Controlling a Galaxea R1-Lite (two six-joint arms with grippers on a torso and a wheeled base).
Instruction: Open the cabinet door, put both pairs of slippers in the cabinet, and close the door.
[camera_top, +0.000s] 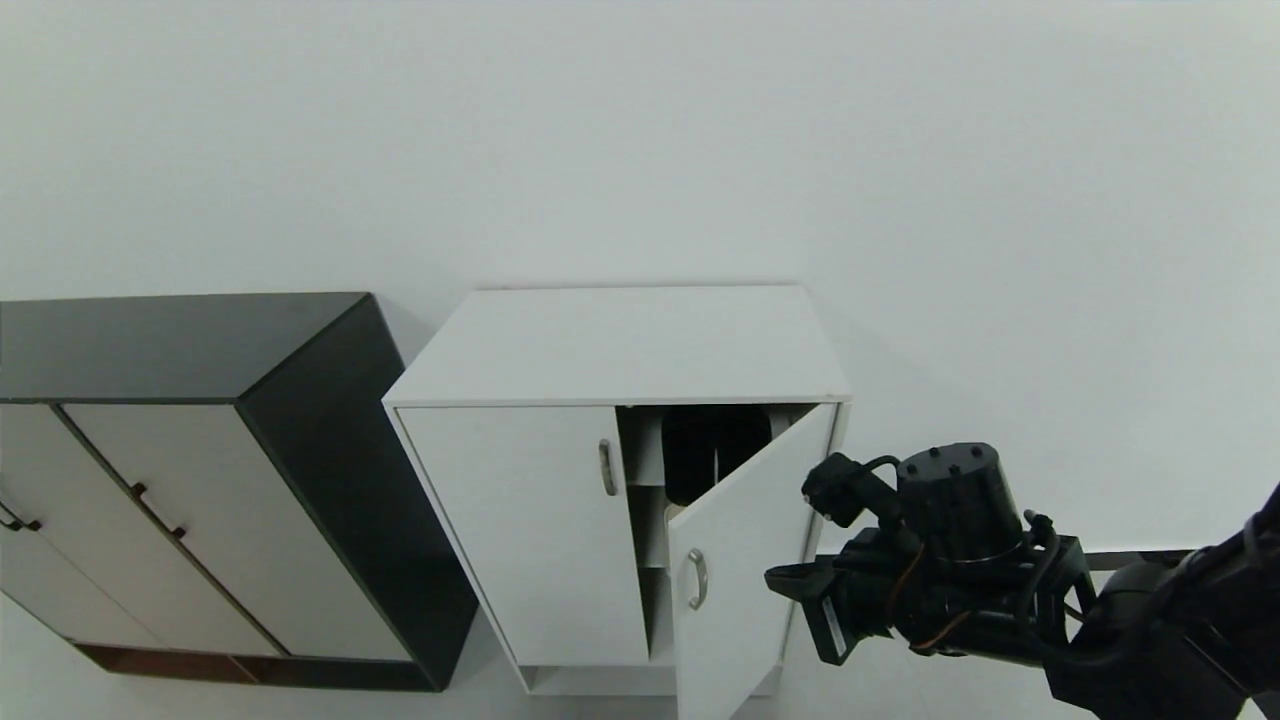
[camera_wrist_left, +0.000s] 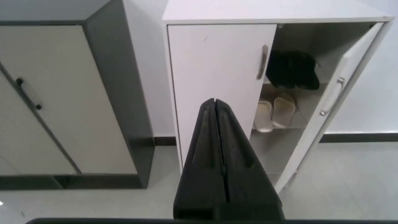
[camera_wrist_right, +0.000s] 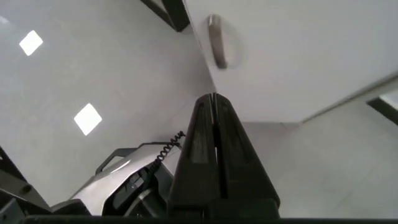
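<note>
The white cabinet stands against the wall with its left door closed and its right door swung partly open. Inside, black slippers lie on the upper shelf and white slippers on the shelf below. My right gripper is shut and empty, just off the outer face of the open door, with the door handle a little beyond its tips. My left gripper is shut and empty, held back from the cabinet front and pointing at the closed door.
A dark grey cabinet with pale doors stands close on the left of the white one. Bare floor lies in front of both cabinets, and a plain wall is behind them.
</note>
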